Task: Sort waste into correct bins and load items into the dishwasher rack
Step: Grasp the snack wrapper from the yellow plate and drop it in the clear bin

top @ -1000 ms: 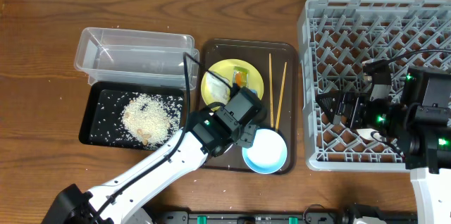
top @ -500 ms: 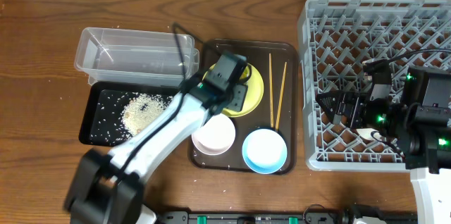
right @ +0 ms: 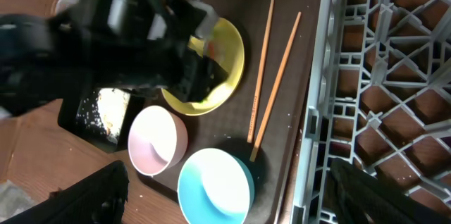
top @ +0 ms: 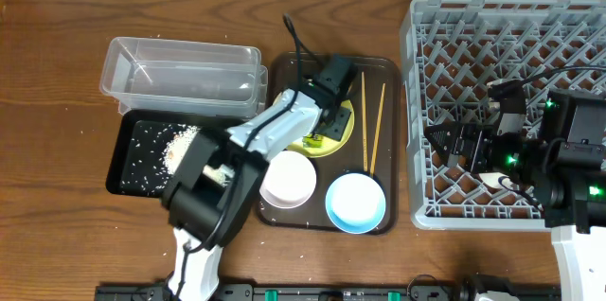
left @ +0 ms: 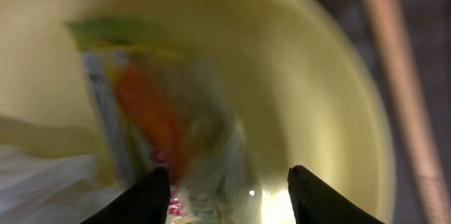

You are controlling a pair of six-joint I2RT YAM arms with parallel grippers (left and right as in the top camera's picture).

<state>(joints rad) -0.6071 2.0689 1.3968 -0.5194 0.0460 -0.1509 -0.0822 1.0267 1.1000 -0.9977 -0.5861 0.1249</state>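
Note:
My left gripper (top: 320, 123) hangs open low over the pale-yellow plate (top: 345, 123), its jaws (left: 229, 190) either side of the green-and-orange snack wrapper (left: 144, 104). A blurred white tissue (left: 39, 182) lies beside the wrapper. The white bowl (top: 287, 180), light-blue bowl (top: 355, 202) and two chopsticks (top: 370, 126) lie on the brown tray. Rice (top: 180, 150) lies in the black tray (top: 133, 154), in front of the clear tub (top: 180, 74). My right gripper (top: 437, 137) is open and empty over the grey rack's (top: 502, 26) left edge. In the right wrist view its jaws (right: 236, 194) frame the blue bowl (right: 215, 185).
The dark brown serving tray (top: 379, 69) sits between the bins and the rack. The left arm (top: 256, 140) stretches across the serving tray's left part and the black tray's corner. Bare wooden table lies along the back and far left.
My left arm has swung from over the white bowl back and down to the plate, uncovering the bowl. The right arm has not moved.

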